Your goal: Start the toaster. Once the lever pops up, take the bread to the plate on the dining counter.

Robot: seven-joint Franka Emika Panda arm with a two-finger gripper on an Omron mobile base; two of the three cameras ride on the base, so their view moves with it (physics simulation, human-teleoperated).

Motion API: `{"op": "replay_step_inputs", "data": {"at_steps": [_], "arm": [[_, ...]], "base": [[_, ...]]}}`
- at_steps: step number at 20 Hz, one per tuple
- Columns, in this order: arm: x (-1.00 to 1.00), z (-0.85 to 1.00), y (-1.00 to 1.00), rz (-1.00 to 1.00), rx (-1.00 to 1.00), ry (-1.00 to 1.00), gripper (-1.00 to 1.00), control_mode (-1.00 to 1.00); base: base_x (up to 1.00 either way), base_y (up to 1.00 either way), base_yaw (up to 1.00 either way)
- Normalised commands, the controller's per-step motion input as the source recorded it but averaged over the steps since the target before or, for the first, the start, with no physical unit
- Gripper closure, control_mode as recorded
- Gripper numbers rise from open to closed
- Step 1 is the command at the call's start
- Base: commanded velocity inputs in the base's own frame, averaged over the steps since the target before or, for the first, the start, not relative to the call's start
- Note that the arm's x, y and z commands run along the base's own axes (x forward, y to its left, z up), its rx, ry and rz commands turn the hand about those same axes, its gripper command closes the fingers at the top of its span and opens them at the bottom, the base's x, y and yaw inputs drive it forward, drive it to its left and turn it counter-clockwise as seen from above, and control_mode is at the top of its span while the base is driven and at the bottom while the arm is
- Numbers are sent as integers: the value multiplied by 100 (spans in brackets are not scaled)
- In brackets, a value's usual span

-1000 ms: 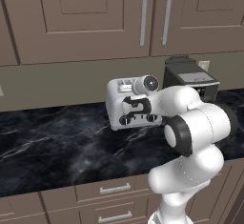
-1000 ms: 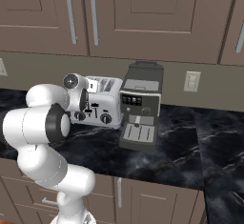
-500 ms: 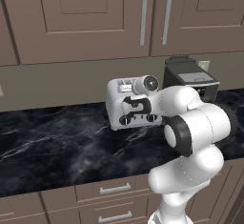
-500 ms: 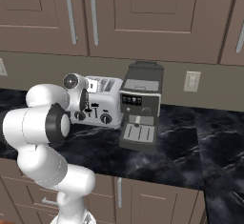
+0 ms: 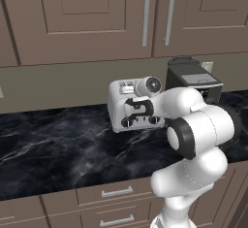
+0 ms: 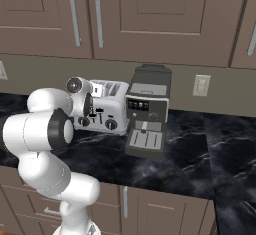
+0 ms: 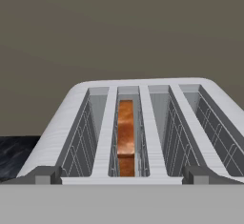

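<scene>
step in hand looks like the first one: starting the boxy silver-white toaster (image 5: pixel 128 108), which sits on the black white-veined marble countertop (image 5: pixel 58 144) just left of the taller black coffee machine (image 6: pixel 147 111). in the base views the white arm's hand is up against the toaster's front, at the height of its top edge, above the round black knobs (image 6: pixel 111 124). the two-finger gripper (image 7: pixel 122 178) is released, jaws spread wide, nothing between them; its dark tips sit low at either side of the hand view.

the small slice of bread with orange-brown crust (image 7: pixel 126 137) stands upright down in the second slot from the left in the hand view, top edge below the slot rim. it's ahead of the gripper and roughly centred between the fingertips, not touching them.

cannot tell from these views whether the lever is down or up. my guess: lever not pressed yet, so the next move needs the hand to reach a front tab and push it down, then wait for the pop before grabbing the bread.
</scene>
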Motion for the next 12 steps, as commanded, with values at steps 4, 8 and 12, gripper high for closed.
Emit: {"op": "replay_step_inputs", "data": {"at_steps": [4, 8, 12], "arm": [[0, 0, 0, 0, 0, 0, -100, -100], [0, 0, 0, 0, 0, 0, -100, -100], [0, 0, 0, 0, 0, 0, -100, -100]], "base": [[0, 0, 0], [0, 0, 0], [0, 0, 0]]}}
